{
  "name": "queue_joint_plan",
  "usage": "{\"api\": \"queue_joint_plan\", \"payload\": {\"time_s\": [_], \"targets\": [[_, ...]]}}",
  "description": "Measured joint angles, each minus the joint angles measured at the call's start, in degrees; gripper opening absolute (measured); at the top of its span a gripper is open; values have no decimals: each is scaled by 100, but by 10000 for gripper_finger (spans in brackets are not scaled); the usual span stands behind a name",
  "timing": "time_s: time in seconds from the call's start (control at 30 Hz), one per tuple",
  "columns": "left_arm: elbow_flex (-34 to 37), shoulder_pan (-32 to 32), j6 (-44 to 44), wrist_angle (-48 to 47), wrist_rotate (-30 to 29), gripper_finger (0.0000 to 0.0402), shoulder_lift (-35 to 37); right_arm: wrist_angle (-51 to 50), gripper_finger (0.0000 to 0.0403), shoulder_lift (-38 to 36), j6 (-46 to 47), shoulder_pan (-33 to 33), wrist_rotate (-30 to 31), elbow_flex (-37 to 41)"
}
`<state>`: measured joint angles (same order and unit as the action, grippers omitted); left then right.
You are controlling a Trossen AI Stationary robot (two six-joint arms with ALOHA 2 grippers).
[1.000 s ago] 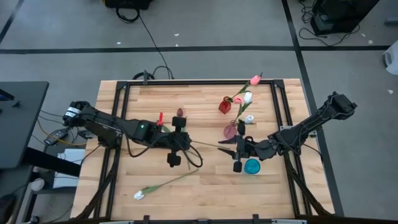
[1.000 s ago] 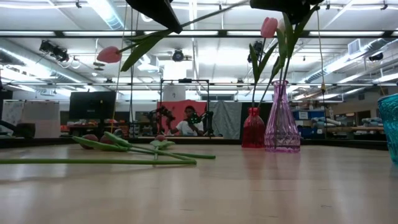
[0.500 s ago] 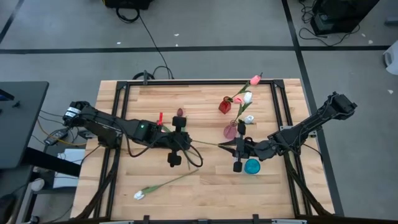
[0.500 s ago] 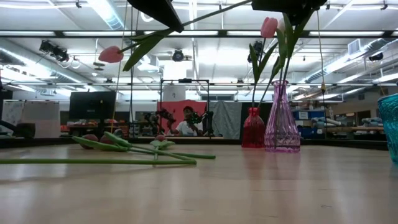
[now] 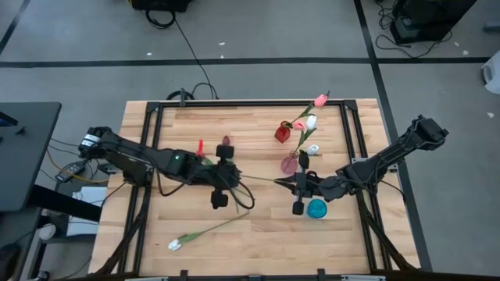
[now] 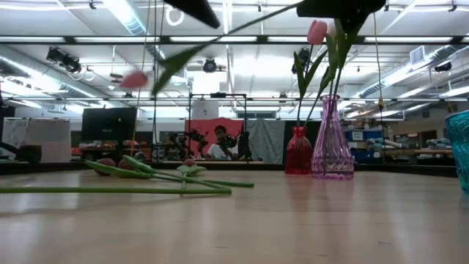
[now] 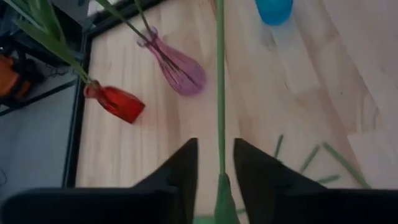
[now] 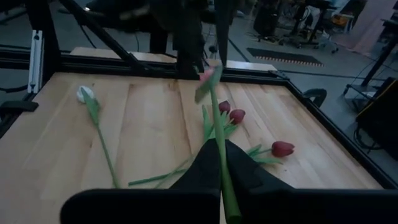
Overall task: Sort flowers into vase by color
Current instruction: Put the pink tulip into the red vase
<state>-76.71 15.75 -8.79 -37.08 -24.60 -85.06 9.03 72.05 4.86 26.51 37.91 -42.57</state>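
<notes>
1. While a pink tulip (image 8: 209,76) hangs in the air between my two arms over the middle of the wooden table (image 5: 258,234), my right gripper (image 8: 222,163) pinches the bare end of its stem.
2. My left gripper (image 7: 214,155) has its fingers spread, and the stem runs through the gap without being squeezed.
3. Lengthwise, the stem lies roughly level across the table from left to right, flower head on my left arm's side, cut end in my right fingers.
4. I judge the right arm the nearer carrier: the red vase (image 5: 282,133), the pink vase (image 5: 290,164) and the teal vase (image 5: 316,208) all stand beside it.
5. Other tulips still lie on the table, among them a white one (image 5: 175,244) near its front edge.
</notes>
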Motion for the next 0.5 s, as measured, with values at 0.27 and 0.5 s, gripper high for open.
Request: {"api": "queue_joint_plan", "payload": {"time_s": [0.27, 0.5], "targets": [[44, 117, 374, 592, 829, 157, 8, 67, 3, 0, 261, -67, 1066, -1], [1701, 81, 1056, 2924, 1809, 138, 4, 888, 5, 0, -52, 225, 2135, -2]]}}
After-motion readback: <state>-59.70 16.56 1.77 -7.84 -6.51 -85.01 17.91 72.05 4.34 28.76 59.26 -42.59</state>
